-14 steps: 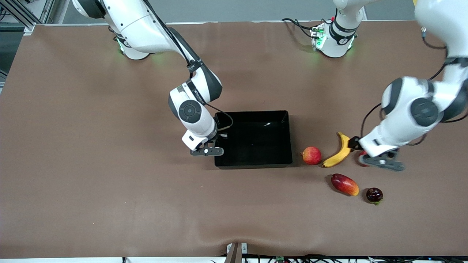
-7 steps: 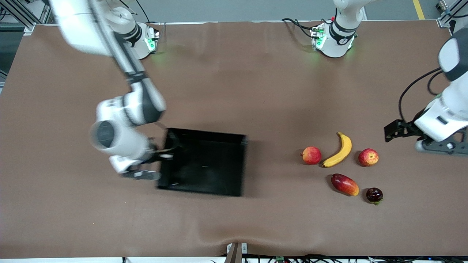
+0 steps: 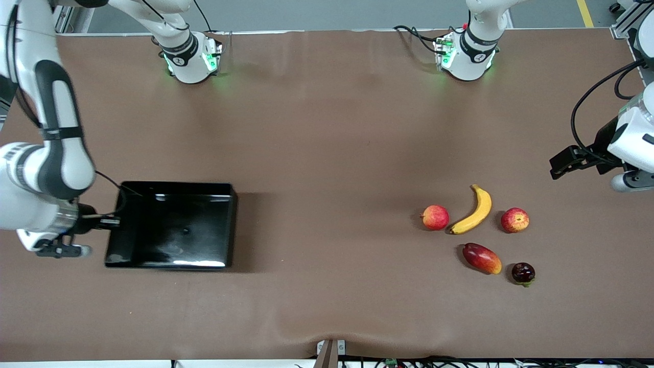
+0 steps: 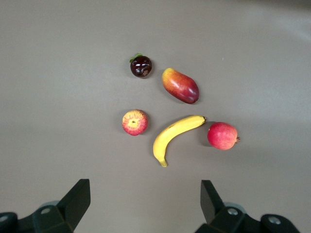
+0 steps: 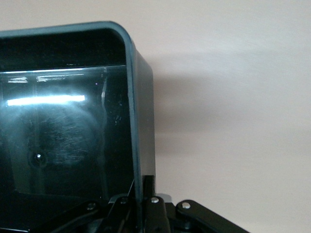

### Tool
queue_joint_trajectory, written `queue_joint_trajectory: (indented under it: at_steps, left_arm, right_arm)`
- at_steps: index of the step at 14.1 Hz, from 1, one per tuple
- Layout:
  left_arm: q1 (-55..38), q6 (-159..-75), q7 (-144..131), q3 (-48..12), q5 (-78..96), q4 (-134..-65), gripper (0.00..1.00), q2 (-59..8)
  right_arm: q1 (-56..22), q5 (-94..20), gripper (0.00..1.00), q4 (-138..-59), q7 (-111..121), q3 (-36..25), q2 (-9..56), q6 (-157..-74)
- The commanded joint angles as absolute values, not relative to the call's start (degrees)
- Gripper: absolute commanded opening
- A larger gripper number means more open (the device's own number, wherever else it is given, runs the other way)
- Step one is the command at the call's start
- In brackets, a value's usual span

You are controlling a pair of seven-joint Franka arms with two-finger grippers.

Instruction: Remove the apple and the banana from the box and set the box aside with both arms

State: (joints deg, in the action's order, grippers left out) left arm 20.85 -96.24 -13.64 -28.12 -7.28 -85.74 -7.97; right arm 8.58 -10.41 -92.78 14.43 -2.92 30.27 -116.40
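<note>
The right hand is hard to make out in the front view, half hidden under its own wrist; the right wrist view shows it pressed together on the wall of the box, pinching the rim at the end toward the right arm. The left hand is cut off at the frame edge in front; in the left wrist view its fingers stand spread wide, in the air over the tabletop toward the left arm's end.

Count: one box, one banana, one apple, one pinkish-red round fruit, one mango, one small dark fruit. The banana lies between the apple and the pinkish-red fruit; mango and dark fruit lie nearer the front camera.

Since half a second ago, the box has slid farther toward the right arm's end, well apart from the fruits, and the left hand has risen slightly. The five fruits have not shifted.
</note>
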Motion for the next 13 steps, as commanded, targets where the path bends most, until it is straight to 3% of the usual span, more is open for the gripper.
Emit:
queue_joint_trajectory:
  at_steps: [1,7,8,9,10,11,13]
  left_arm:
    - [21.2,-94.7,-14.8,-28.2,-6.1,-85.3,1.0,-7.0]
    - [21.3,-90.3,-13.8,-28.0,-6.1,-84.6,1.0,-4.2]
    - [21.3,-88.9,-13.2,-28.0,-6.0,-84.7,1.0,-3.0]
    - [21.3,-88.7,-13.2,-27.9,-6.0,-85.1,1.0,-2.0]
    - [20.6,-88.6,-12.9,-27.1,-5.9,-85.4,1.0,-1.1]
    - [18.4,-88.5,-12.5,-25.0,-5.5,-86.0,1.0,-0.4]
    - [8.1,-88.1,-12.3,-14.3,-4.1,-88.2,1.0,1.7]
  right_arm:
    - [13.0,-10.5,0.0,-93.8,18.6,-1.2,29.6,-116.7]
    - [15.9,-10.5,0.03,-93.8,20.8,-1.3,34.4,-123.1]
    - [16.3,-10.5,0.2,-93.7,20.5,-1.3,34.5,-123.4]
    - [16.3,-10.5,0.64,-93.6,20.0,-1.3,34.5,-123.3]
    - [16.4,-10.6,1.0,-93.3,20.0,-1.3,34.5,-123.2]
    - [16.3,-10.5,1.0,-92.4,20.0,-1.3,34.1,-122.8]
    - [15.6,-9.8,1.0,-89.8,19.9,-1.5,33.1,-122.5]
